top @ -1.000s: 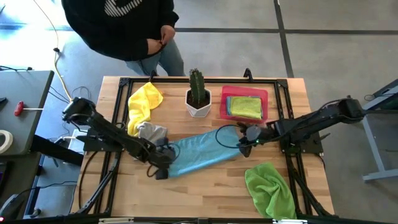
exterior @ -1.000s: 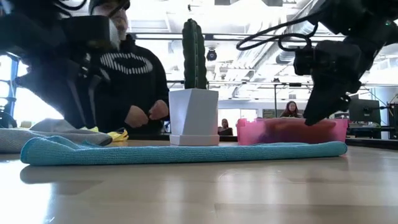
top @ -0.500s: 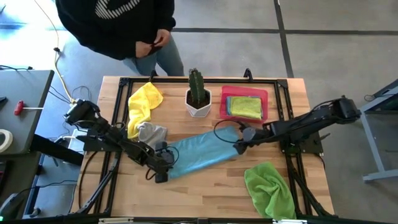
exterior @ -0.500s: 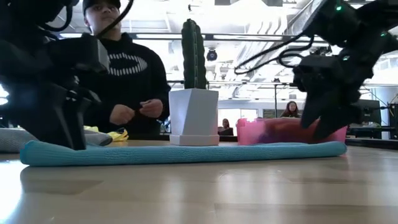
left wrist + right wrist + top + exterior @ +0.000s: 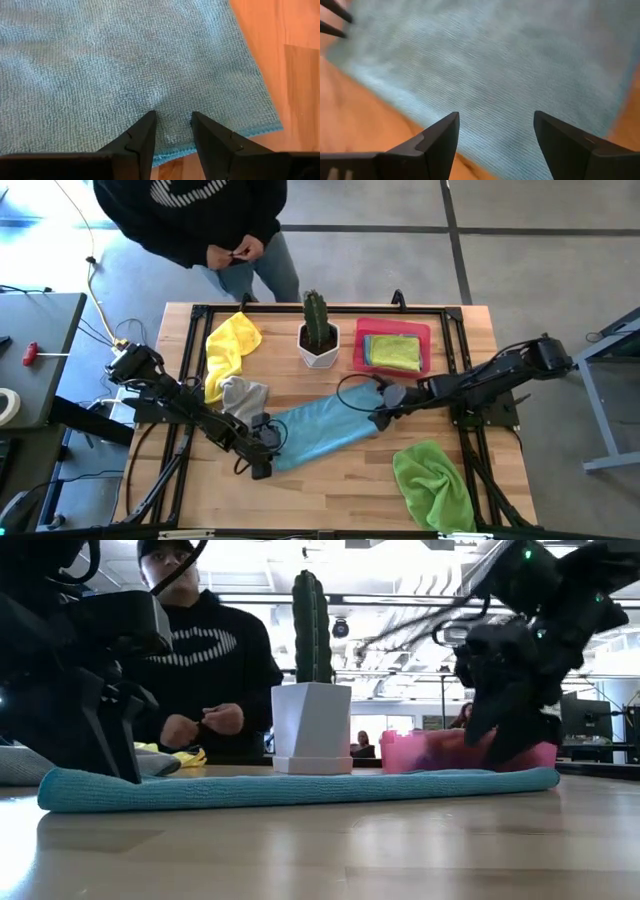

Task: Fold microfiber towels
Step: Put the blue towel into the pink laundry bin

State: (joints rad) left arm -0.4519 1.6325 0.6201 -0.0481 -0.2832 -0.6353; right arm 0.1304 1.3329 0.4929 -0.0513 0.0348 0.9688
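A light blue microfiber towel lies as a long strip across the middle of the table. My left gripper stands open at the strip's left end, close to the hemmed edge. My right gripper is open wide over the strip's right end, and I cannot tell whether it touches the cloth. A yellow towel and a grey towel lie crumpled at the far left. A lime green towel lies bunched at the near right. My left gripper sets both open fingertips on the top of the blue towel's left end, a little in from its hem. The fingers slant down from the table's left. The towel lies flat on the table, with nothing pinched between the fingers.
A cactus in a white pot stands at the far middle. Beside it is a pink tray with folded towels in it. A person stands behind the far edge. A black frame runs round the tabletop.
My left gripper has come down onto the blue towel's left end, shifting slightly toward the near edge. My right gripper has sunk and moved toward the table's left, over the towel's right end. The towel has stayed in place.
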